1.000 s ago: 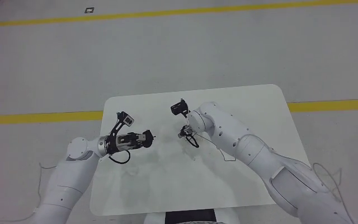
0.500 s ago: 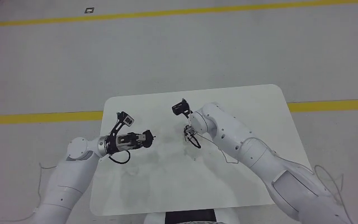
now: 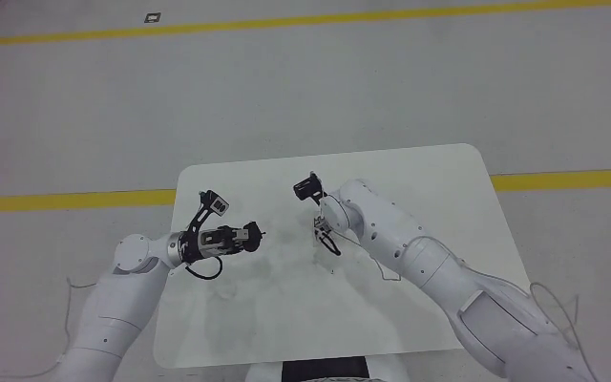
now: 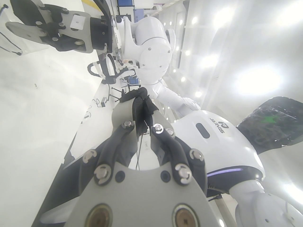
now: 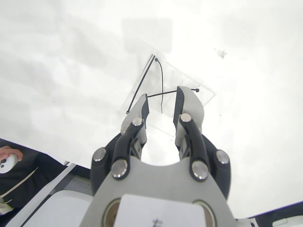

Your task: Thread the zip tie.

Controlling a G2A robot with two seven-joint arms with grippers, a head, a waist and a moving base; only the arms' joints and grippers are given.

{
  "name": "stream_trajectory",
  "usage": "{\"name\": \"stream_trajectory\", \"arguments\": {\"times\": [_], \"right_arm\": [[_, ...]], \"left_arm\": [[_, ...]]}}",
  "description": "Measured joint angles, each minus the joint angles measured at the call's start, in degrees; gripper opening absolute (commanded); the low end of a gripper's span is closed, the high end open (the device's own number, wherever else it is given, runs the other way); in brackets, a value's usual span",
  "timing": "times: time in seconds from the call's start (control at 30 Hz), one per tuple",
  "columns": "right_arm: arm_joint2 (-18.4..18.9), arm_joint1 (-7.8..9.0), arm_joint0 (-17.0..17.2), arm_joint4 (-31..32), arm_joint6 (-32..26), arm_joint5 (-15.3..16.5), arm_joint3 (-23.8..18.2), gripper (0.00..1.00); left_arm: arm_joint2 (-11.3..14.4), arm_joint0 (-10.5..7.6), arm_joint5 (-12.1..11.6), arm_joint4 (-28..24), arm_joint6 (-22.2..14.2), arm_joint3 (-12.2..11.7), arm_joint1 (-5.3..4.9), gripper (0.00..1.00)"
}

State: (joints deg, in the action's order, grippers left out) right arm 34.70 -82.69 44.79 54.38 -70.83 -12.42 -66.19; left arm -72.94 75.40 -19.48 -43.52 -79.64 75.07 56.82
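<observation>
Though hanging over a clear sheet (image 5: pixel 189 81) on the desk (image 5: pixel 59 48), grips nothing: right end effector (image 5: pixel 162 100), fingers partly open. Between those fingers, a black zip tie (image 5: pixel 169 92) lying crosswise on the sheet; just beyond the tips, a curved tie (image 5: pixel 162 79) crossing it; to one side, a long straight tie (image 5: pixel 141 83) along the sheet's edge. Well apart across the desk, left end effector (image 4: pixel 142 106) pinched shut on a thin black strand (image 4: pixel 139 147), probably another tie, trailing back toward the palm; not certain. Judged to be the pick-up step, threading not yet begun. Next: lower straight down, close on the crosswise tie alone, lift. In the way: the curved tie overlapping it, likely to come up too; also a flat strap on slick plastic, hard to get under. Elsewhere, small specks (image 5: pixel 221 53) on the desk, off to one side of the open fingers.
</observation>
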Motion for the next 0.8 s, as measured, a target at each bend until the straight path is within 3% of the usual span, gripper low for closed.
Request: {"name": "stream_trajectory", "arguments": {"times": [0.23,0.8], "right_arm": [[-0.98,-1.29,-0.72,-0.07,0.28,0.35,2.96,0.19],[-2.34,-4.38,-2.1,-0.93,3.17,1.95,10.67,0.22]], "left_arm": [[0.0,0.0,0.0,0.0,0.0,0.0,0.0,0.0],[0.0,0.0,0.0,0.0,0.0,0.0,0.0,0.0]]}}
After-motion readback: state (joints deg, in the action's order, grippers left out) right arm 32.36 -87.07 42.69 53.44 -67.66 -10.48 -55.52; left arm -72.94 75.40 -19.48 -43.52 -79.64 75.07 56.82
